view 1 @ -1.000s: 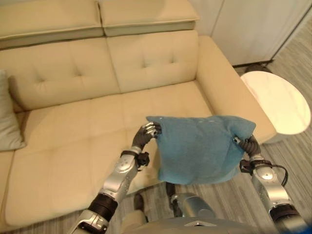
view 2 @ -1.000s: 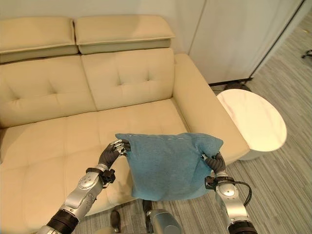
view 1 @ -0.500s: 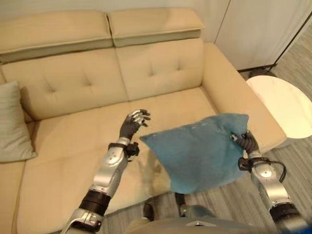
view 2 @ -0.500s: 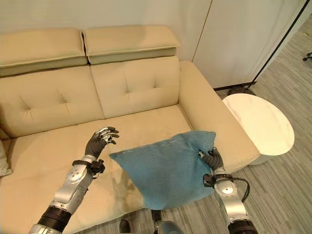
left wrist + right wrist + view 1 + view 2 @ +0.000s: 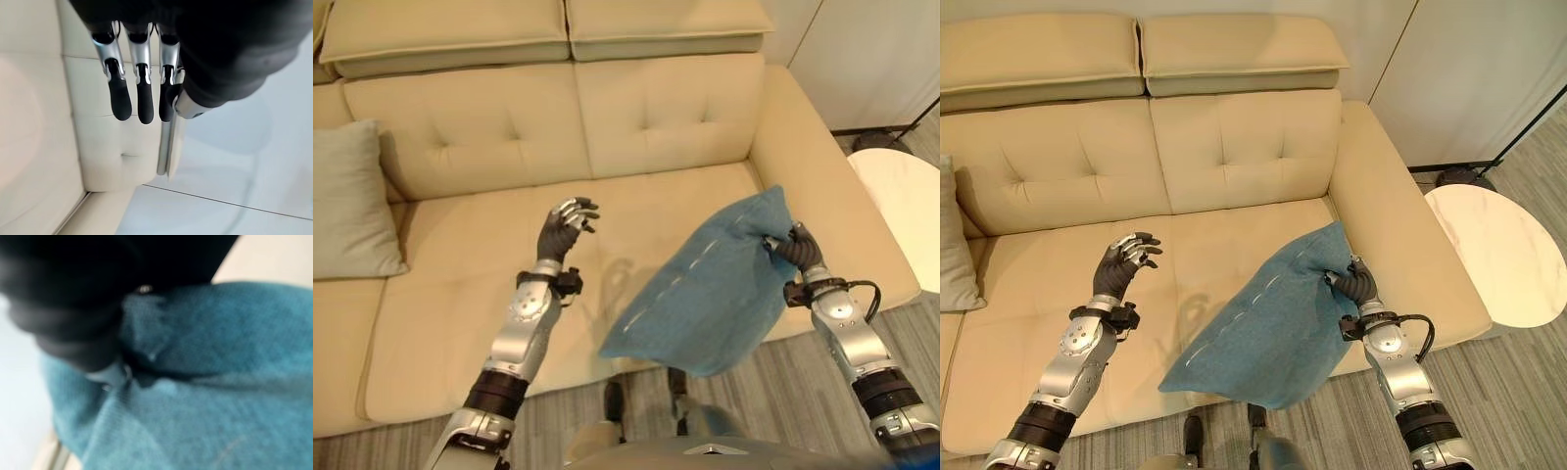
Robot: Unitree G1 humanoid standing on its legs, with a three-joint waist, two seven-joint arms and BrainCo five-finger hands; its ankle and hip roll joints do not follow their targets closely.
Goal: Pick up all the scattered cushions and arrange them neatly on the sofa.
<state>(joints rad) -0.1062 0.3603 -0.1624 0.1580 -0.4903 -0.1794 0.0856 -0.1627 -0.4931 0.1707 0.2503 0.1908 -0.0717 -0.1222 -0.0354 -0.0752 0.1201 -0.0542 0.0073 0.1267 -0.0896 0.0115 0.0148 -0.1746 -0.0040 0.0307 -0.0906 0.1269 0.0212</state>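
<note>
round white side table [image 5: 1500,257] | right of sofa arm | white wall panels [image 5: 1469,78] behind

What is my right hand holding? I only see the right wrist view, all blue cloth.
Observer: The right hand grips one upper corner of a blue cushion; the rest hangs down in front of the sofa.
Operator: Where is the left hand?
Observer: The left hand is raised over the seat, fingers open, holding nothing.
Operator: Any other cushions?
Observer: A pale grey cushion leans against the backrest at the sofa's left end.
</note>
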